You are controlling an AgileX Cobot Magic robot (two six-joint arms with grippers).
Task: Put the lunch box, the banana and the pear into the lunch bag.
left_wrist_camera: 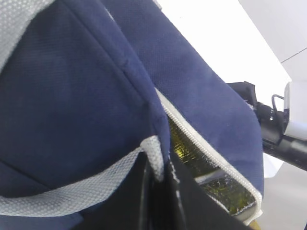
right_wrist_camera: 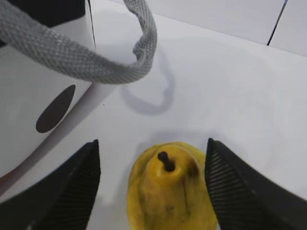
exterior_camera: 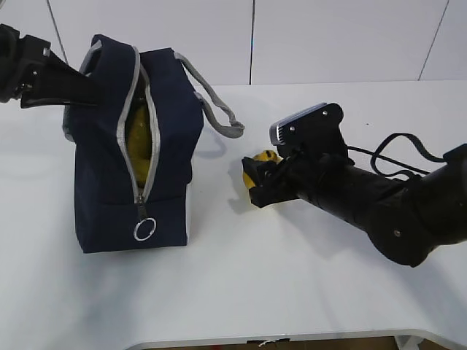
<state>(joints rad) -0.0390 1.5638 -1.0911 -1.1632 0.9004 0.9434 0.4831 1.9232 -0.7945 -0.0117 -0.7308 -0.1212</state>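
The navy lunch bag [exterior_camera: 102,182] stands at the left with its grey zipper open. Yellow shows inside it [exterior_camera: 139,138]; I cannot tell whether that is the banana. The lunch box is hidden. My left gripper [exterior_camera: 91,93] is shut on the bag's top edge where a grey webbing handle [left_wrist_camera: 72,191] meets it, and it shows up close in the left wrist view [left_wrist_camera: 160,167]. The pear [exterior_camera: 261,159] lies on the table right of the bag. My right gripper [exterior_camera: 255,179] is open, with the pear [right_wrist_camera: 170,196] between its fingers and a gap on the left side only.
The bag's other grey handle [right_wrist_camera: 86,62] hangs toward the pear, next to the white lower panel [right_wrist_camera: 29,86]. The ring pull [exterior_camera: 144,230] hangs low on the bag's front. The right arm's cable [exterior_camera: 394,157] loops in the air over the white table, whose front edge [exterior_camera: 292,339] is near.
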